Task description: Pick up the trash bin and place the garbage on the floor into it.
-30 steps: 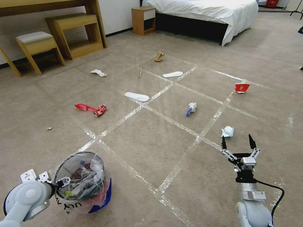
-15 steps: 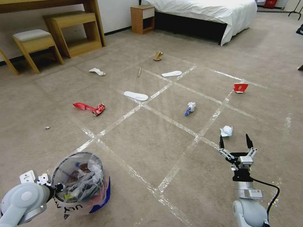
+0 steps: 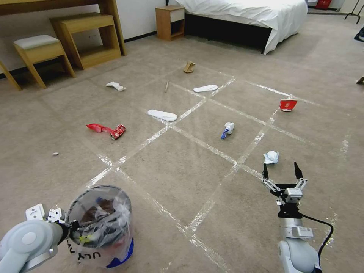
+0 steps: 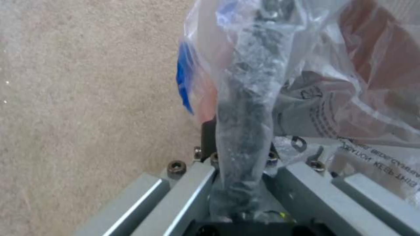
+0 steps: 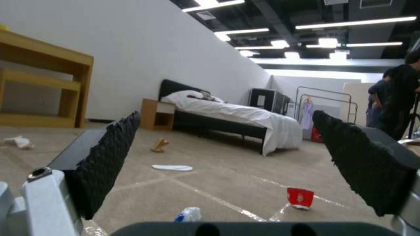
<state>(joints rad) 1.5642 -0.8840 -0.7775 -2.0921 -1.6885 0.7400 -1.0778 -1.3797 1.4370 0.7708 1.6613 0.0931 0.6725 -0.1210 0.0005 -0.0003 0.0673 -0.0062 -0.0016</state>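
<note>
The left end effector (image 3: 70, 227) is in front of the trash bin (image 3: 100, 227) and its crinkled bag, but its fingers cannot be clearly made out in the head view. In the left wrist view the bag (image 4: 306, 82) covers the bin's rim, and the lettering on it is cut off at the frame edge. A tiny speck of litter (image 3: 55, 154) on the floor (image 3: 182, 167) is too small to identify. The bed (image 3: 246, 15) and a wooden desk (image 3: 34, 49) are cropped by the picture's edge.

head high over floor (image 3: 182, 170), wrists low
</note>
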